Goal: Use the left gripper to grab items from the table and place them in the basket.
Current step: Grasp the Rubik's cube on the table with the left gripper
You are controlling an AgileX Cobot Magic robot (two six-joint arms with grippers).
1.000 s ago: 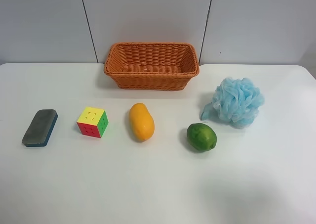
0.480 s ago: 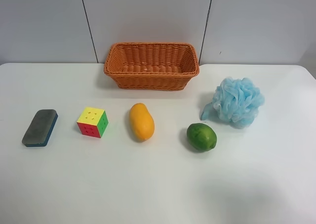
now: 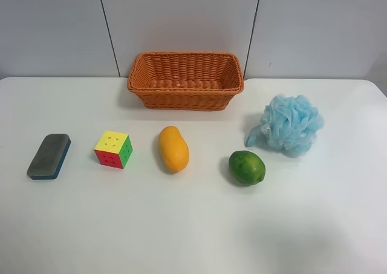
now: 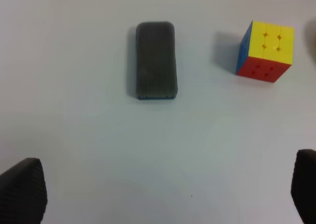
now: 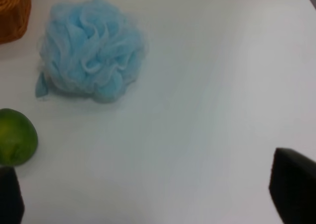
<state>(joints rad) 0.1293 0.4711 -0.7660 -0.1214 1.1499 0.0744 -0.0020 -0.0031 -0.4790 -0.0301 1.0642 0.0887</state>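
Across the white bench (image 3: pixel 181 231), from its left edge rightward, lie a grey-and-blue eraser block (image 3: pixel 48 156), a red-yellow-green puzzle cube (image 3: pixel 113 149), an orange-yellow mango (image 3: pixel 173 148), a round green fruit (image 3: pixel 247 167) and a light blue mesh pouf (image 3: pixel 290 124). The orange woven wicker basket (image 3: pixel 185 95) sits mid far edge. The left claw (image 4: pixel 163 189) and the right claw (image 5: pixel 150 192) both gape wide, gripping nothing.

No writing, label, brand, number or sign can be read in any view. The puzzle cube (image 3: pixel 113 149) carries only plain coloured squares with small dimples, and the eraser block (image 4: pixel 155 60) shows a bare grey face.
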